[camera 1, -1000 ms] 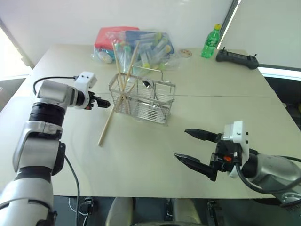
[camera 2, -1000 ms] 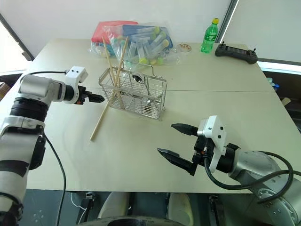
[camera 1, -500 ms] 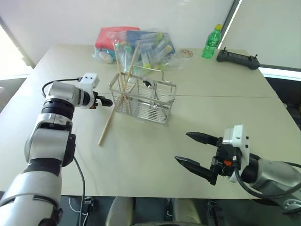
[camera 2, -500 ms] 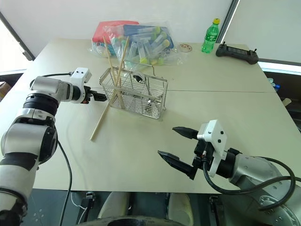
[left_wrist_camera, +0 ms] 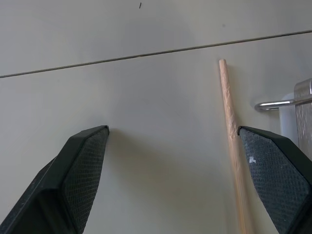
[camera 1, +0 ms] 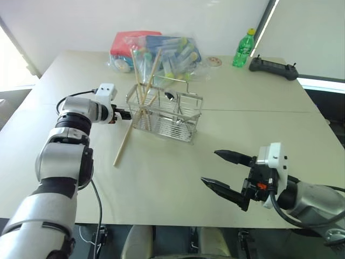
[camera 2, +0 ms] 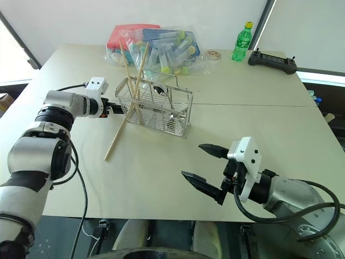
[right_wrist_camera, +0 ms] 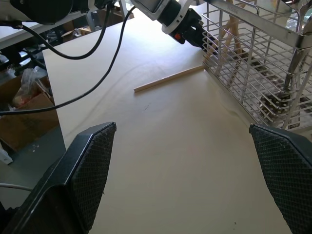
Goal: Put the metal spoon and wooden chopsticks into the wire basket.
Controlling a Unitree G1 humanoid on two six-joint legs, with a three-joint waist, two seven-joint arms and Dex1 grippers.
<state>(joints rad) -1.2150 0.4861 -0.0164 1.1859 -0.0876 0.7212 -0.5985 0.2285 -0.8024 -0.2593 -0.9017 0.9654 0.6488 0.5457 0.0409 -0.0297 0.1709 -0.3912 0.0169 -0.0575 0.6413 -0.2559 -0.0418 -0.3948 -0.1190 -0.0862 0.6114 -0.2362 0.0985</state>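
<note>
**Left gripper at the basket's end, one chopstick out on the table**

My left gripper (camera 1: 127, 114) has its two black fingers spread wide and holds nothing. It sits just beside the near end of the rectangular silver wire-grid basket (camera 1: 164, 114). In its wrist view, one long pale tan wooden chopstick (left_wrist_camera: 233, 146) lies on the beige table (camera 1: 178, 162) between the fingers, close to one fingertip (left_wrist_camera: 265, 161). That stick (camera 1: 123, 144) slants away from the gripper, one end against the basket's foot. Two more wooden chopsticks (camera 1: 144, 81) stand crossed in the compartment nearest the gripper, leaning over the rim. The small shiny metal spoon (camera 1: 168, 96) is in the middle of the basket, bowl up.

My right gripper (camera 1: 222, 172) hovers over the table well apart from the basket, jaws wide and empty.
</note>
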